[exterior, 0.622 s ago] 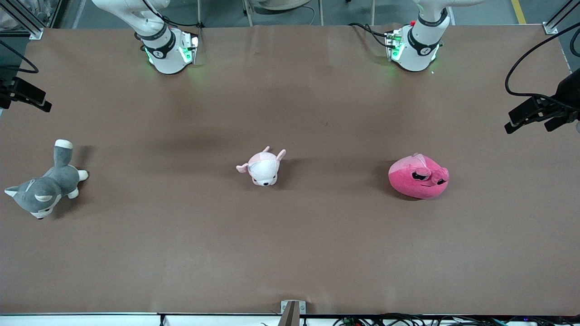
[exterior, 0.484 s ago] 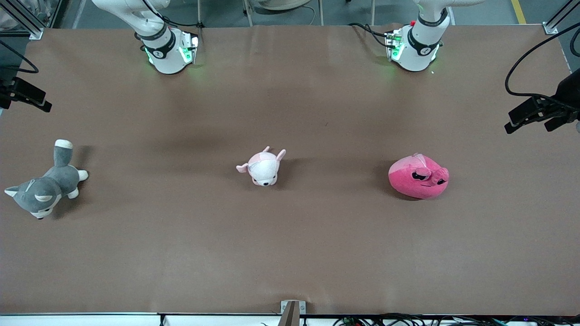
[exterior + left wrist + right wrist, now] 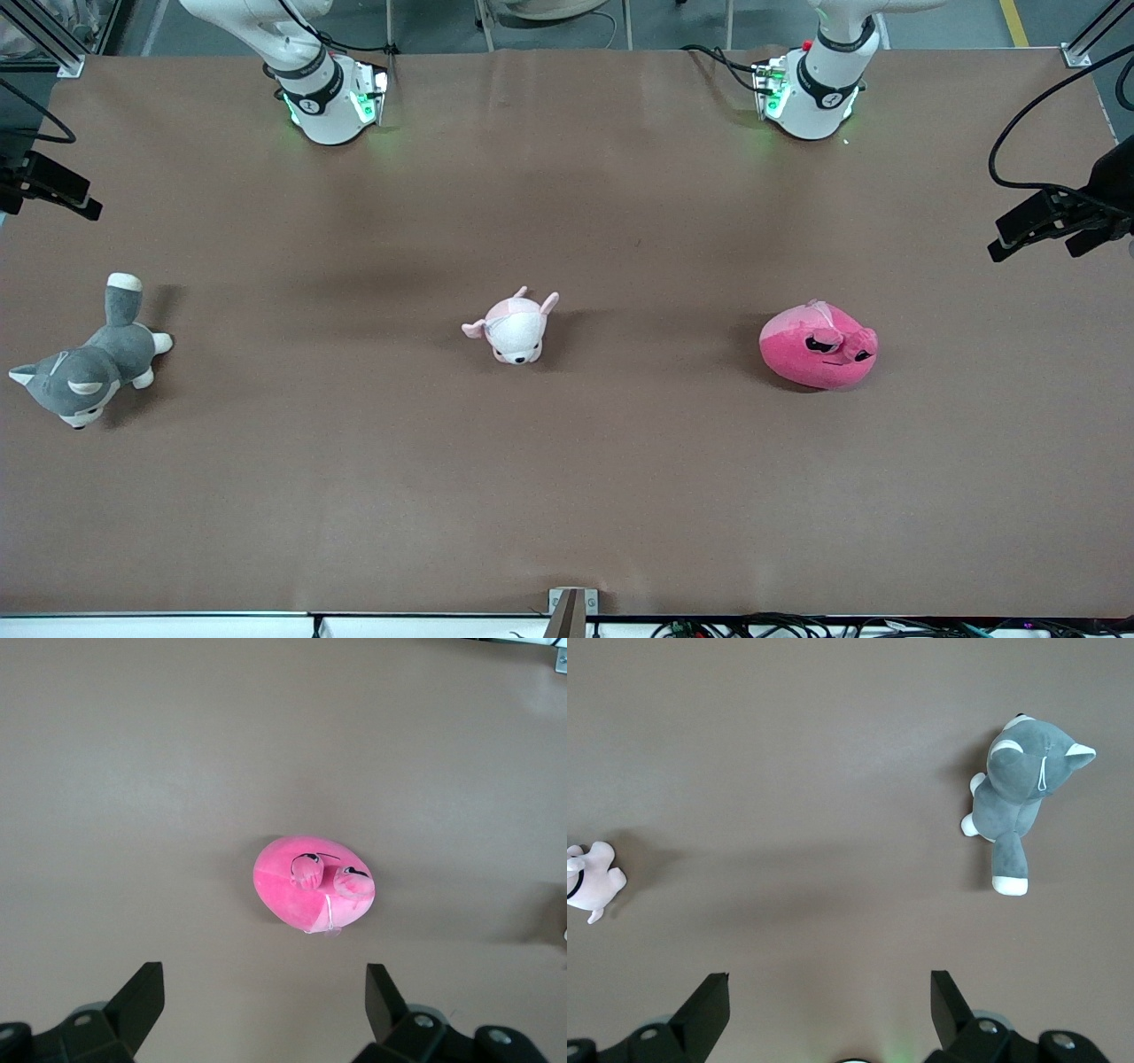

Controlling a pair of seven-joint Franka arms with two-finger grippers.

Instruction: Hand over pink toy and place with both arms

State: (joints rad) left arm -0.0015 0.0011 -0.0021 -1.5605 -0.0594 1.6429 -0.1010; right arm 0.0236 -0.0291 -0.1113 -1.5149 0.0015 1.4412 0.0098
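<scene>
The pink toy (image 3: 818, 346), a hot-pink rounded plush with droopy black eyes, lies on the brown table toward the left arm's end. It also shows in the left wrist view (image 3: 314, 883). My left gripper (image 3: 263, 992) is open and empty, high above the table, apart from the toy. My right gripper (image 3: 830, 992) is open and empty, high above bare table near its own base. Both grippers show at the edges of the front view; the two arms' bases do too, the left arm's base (image 3: 811, 84) and the right arm's base (image 3: 323, 93).
A small pale pink-and-white eared plush (image 3: 514, 326) lies mid-table; it shows at the edge of the right wrist view (image 3: 592, 881). A grey-and-white cat plush (image 3: 89, 363) lies toward the right arm's end, also in the right wrist view (image 3: 1023, 793). My black grippers show at both table ends.
</scene>
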